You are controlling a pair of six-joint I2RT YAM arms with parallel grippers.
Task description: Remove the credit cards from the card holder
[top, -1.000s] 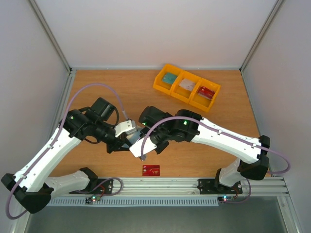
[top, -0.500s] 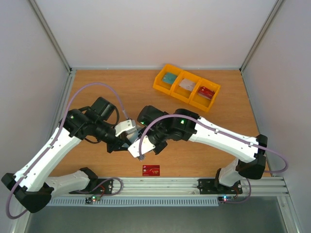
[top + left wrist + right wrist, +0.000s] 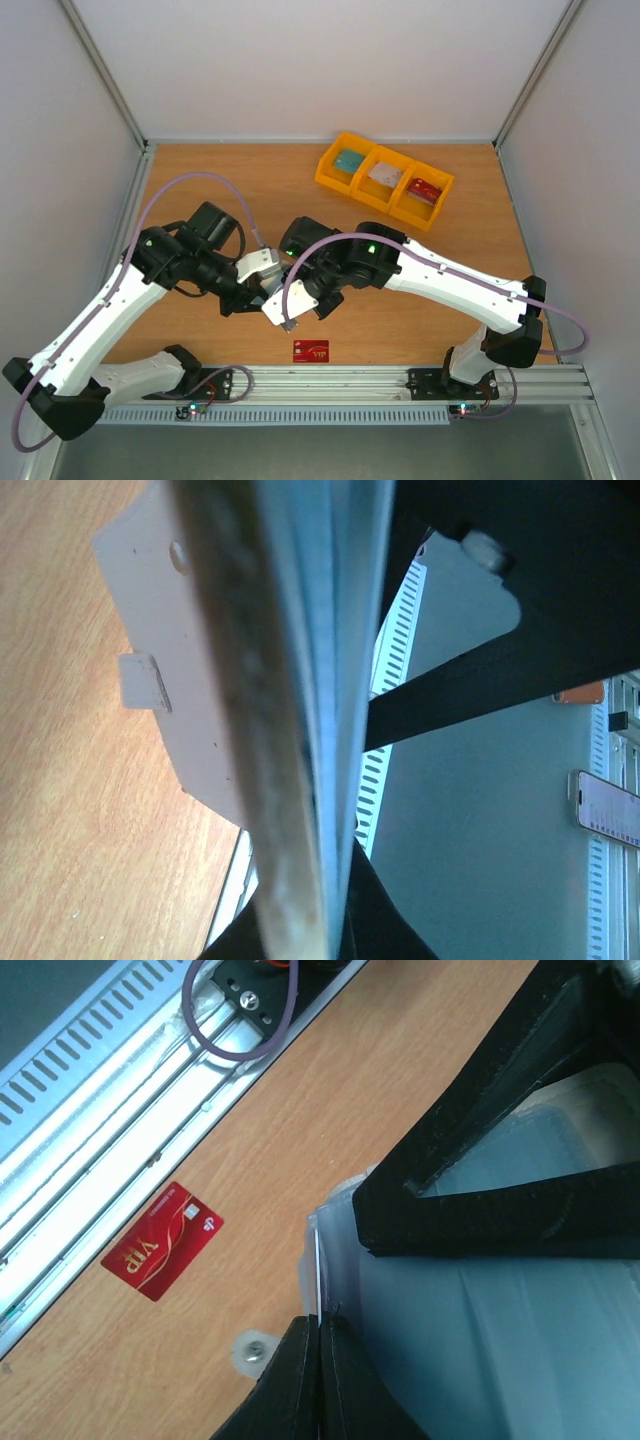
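Observation:
My left gripper [image 3: 262,282] is shut on the card holder [image 3: 283,300], which hangs open above the table. In the left wrist view the card holder [image 3: 280,680] appears edge-on, clamped in the left gripper [image 3: 310,900], and its cream flap carries a snap tab [image 3: 143,681]. My right gripper [image 3: 320,1325] is shut on the thin white edge of a pale credit card [image 3: 317,1270] that sticks out of the grey-blue card holder [image 3: 480,1330]. The left gripper's black fingers [image 3: 470,1210] pinch the holder just above. A red credit card [image 3: 162,1242] lies flat on the table.
The red card [image 3: 311,351] lies by the near rail [image 3: 330,378]. A yellow three-compartment bin [image 3: 384,180] with small items stands at the back right. Both arms meet over the middle of the wooden table [image 3: 200,190].
The right gripper's jaws have closed onto the pale card's edge. The right arm has edged a little to the left. The left arm has held still.

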